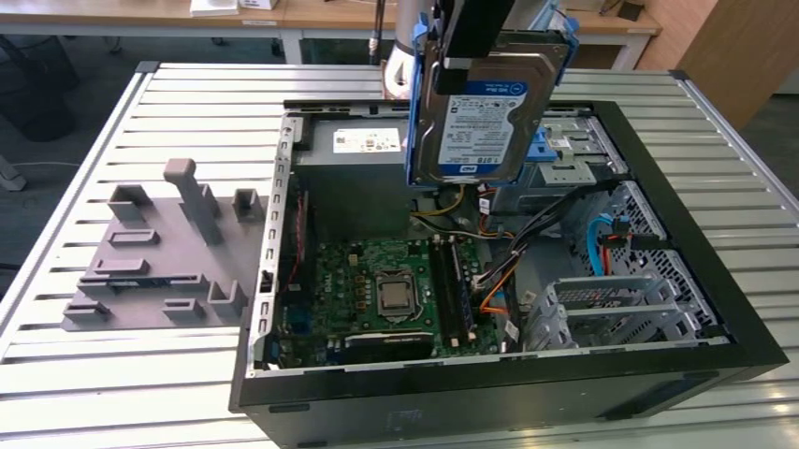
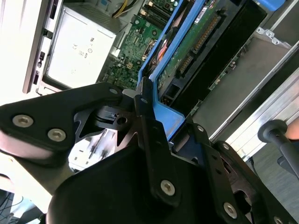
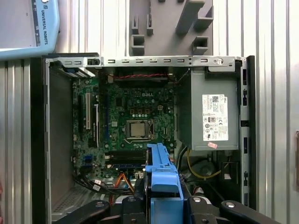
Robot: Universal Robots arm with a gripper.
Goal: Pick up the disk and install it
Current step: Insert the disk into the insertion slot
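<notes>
Up high in the exterior view, clamped by the gripper (image 1: 478, 51) at its top edge: the disk (image 1: 481, 122), upright, blue-and-white label towards the camera, hanging over the open computer case (image 1: 500, 398). Part open in the second wrist view, black fingers (image 2: 149, 135) pinching the blue side rail (image 2: 164, 114); alongside, the drive's underside, a green circuit board (image 2: 196, 42). Looking straight down in the first wrist view: onto the green motherboard (image 3: 117, 107), square silver processor (image 3: 138, 129) at centre, and the grey metal power supply (image 3: 208, 112) with its white printed sticker. Off to the exterior view's left, on the ribbed metal table (image 1: 125, 374): a matte grey moulded fixture (image 1: 156, 253), all blocks and slots.
</notes>
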